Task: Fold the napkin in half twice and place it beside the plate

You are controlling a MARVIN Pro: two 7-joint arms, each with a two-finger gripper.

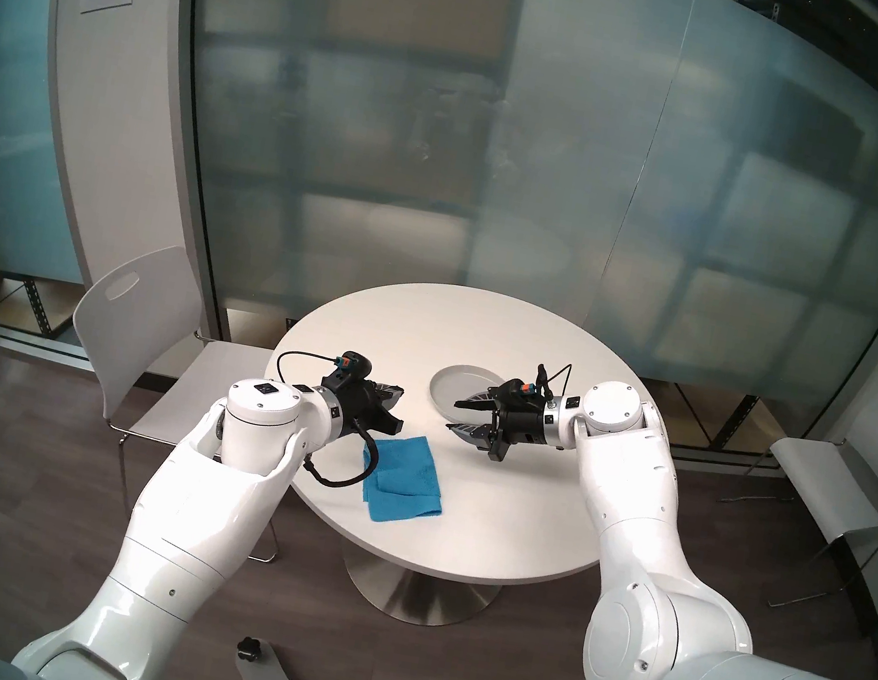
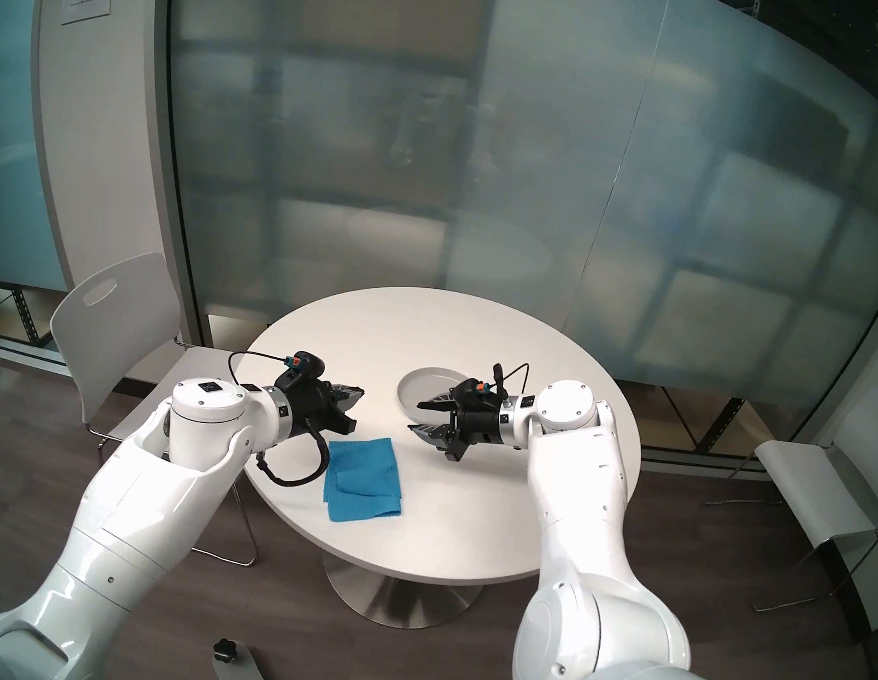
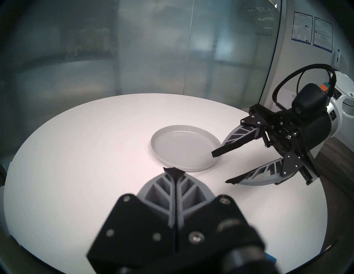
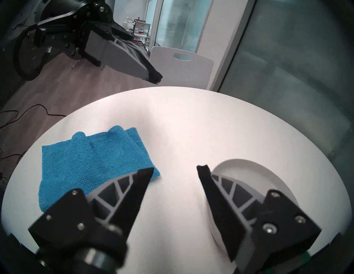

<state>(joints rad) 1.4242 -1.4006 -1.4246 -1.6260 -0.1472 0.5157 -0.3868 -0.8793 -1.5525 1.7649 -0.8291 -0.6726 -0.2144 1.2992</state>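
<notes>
Blue napkin (image 1: 403,479) folded into layers near table (image 1: 480,528) front edge, well apart from grey plate (image 1: 452,385); fold count uncertain; left gripper (image 3: 173,170) clenched, empty; right gripper (image 4: 175,170) released, empty, above table; placing beside plate not yet done

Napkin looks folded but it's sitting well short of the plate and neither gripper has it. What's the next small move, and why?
Probably bring the right gripper, whose jaws stand open, down onto the near edge of the napkin to grasp it. The napkin lies folded, somewhat rumpled, near the table front edge, apart from the plate, and the left gripper is shut and empty.
</notes>
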